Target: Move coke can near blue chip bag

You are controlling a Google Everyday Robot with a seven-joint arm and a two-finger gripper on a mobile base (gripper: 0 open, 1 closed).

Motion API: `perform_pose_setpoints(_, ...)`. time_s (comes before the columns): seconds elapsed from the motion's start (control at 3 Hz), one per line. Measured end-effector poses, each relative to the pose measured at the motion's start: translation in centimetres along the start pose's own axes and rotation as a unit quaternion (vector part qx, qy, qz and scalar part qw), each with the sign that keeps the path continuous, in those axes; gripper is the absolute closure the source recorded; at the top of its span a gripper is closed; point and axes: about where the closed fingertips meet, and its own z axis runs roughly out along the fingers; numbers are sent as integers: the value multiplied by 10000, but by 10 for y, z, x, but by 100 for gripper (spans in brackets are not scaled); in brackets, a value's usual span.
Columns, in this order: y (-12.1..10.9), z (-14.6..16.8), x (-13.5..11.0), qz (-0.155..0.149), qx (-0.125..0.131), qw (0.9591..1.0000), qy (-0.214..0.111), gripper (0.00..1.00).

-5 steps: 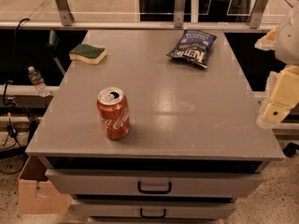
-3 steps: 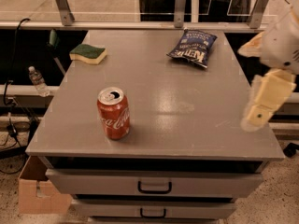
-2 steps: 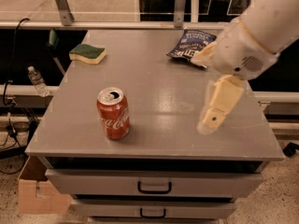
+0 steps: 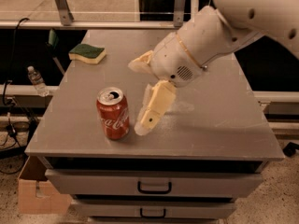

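The coke can (image 4: 113,113), red with white script and a silver top, stands upright near the front left of the grey table (image 4: 224,125). My gripper (image 4: 137,97) is just to the right of the can and low over the table. It is open. One cream finger (image 4: 154,108) reaches down with its tip close beside the can, and the other finger (image 4: 140,62) points left higher up. The can is not between the jaws. My white arm (image 4: 224,27) comes in from the upper right. The blue chip bag is hidden behind the arm.
A green-and-yellow sponge (image 4: 87,53) lies at the back left of the table. Drawers with dark handles (image 4: 154,187) sit under the tabletop. A water bottle (image 4: 36,80) is on a ledge to the left and a cardboard box (image 4: 35,190) is on the floor to the left.
My arm has swung in from the right edge across the table to the can's right side. It now covers the blue chip bag. The can and the sponge have not moved.
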Motion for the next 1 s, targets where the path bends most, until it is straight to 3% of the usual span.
perform_pose_setpoints(0.33, -8, 29, -16, -93, -165, 9986, -503, 0)
perform_pose_setpoints(1.0, -13, 57, -13, -72, -397, 9947, -943, 0)
